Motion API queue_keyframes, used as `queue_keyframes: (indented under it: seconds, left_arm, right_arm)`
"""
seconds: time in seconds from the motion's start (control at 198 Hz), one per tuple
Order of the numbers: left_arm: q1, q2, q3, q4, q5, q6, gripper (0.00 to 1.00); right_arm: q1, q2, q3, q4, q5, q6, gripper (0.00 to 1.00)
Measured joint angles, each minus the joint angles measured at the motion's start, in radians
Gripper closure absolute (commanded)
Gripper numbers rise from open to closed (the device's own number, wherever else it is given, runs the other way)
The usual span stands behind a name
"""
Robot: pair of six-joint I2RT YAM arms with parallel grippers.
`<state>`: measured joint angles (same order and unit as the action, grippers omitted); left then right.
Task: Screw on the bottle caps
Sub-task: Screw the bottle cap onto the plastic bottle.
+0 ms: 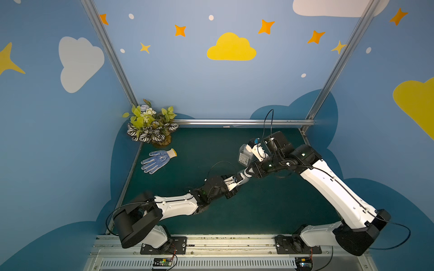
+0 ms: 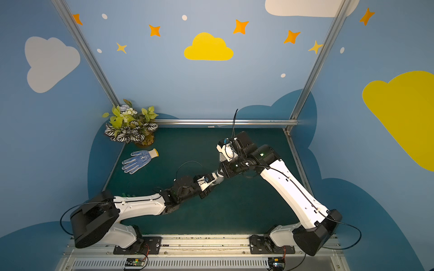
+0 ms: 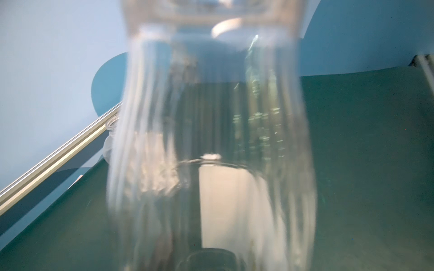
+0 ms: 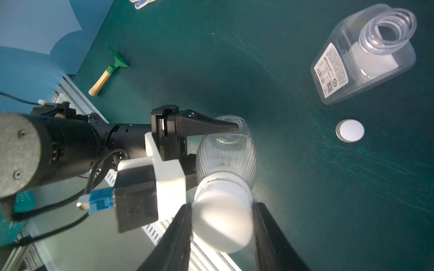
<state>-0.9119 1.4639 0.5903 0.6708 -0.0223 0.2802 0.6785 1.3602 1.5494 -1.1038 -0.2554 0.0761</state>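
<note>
Capping of the slim bottle (image 4: 234, 162), right of centre on the mat (image 4: 258, 58). The left gripper (image 4: 218, 150) is clenched sideways on the clear body, presumably to keep it from turning. The right gripper (image 4: 222, 206) grasps the white cap (image 4: 222, 223) seated on the neck from above, so wrist rotation can drive the thread. The square bottle (image 4: 366, 61) stands open farther back, with the second cap (image 4: 350, 130) flat just beside it, apparently awaiting the same treatment.

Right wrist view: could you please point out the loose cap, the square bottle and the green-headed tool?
loose cap (image 4: 350, 130), right wrist view, flat top.
square bottle (image 4: 331, 70), right wrist view, white label.
green-headed tool (image 4: 101, 81), right wrist view, wooden handle.
</note>
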Motion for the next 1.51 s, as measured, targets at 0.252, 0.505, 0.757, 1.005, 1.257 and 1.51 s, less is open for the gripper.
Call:
queue_keyframes:
  seconds: [0.252,0.505,0.757,1.005,1.257,1.51]
  left_arm:
    - [0.058,0.0,-0.013,0.046,0.196,-0.031,0.7]
    - [0.06,0.0,-0.013,0.054,0.229,-0.037,0.71]
    - [-0.015,0.032,0.034,-0.003,-0.008,0.037,0.73]
    - [-0.056,0.061,0.063,-0.016,-0.134,0.078,0.73]
    - [-0.061,0.062,0.064,-0.019,-0.166,0.089,0.73]
    - [-0.063,0.066,0.064,-0.019,-0.178,0.095,0.73]
  right_arm:
    - [-0.009,-0.022,0.02,-0.063,-0.023,-0.179,0.51]
    - [-0.011,-0.024,0.075,-0.086,0.039,-0.174,0.33]
    - [0.044,-0.026,0.129,-0.092,0.233,0.068,0.28]
    - [0.066,-0.025,0.043,-0.056,0.277,0.209,0.2]
    - [0.071,-0.024,-0.024,-0.017,0.264,0.264,0.31]
    - [0.072,-0.019,-0.041,-0.007,0.25,0.288,0.49]
